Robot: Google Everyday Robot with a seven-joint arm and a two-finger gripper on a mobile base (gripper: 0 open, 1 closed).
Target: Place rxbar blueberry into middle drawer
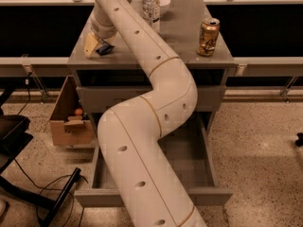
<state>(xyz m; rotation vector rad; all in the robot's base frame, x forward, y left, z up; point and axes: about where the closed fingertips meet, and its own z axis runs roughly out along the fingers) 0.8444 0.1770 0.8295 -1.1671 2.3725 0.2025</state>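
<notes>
one can (208,37), one bottle (151,8), gripper (97,48) at one rxbar (105,49)

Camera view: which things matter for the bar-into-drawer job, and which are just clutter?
Job:
- blue snack bar, left edge of the cabinet top
- hand, right at the bar
- open drawer below

Clutter:
- gold can
- water bottle
- white bowl
- cardboard box on the floor
</notes>
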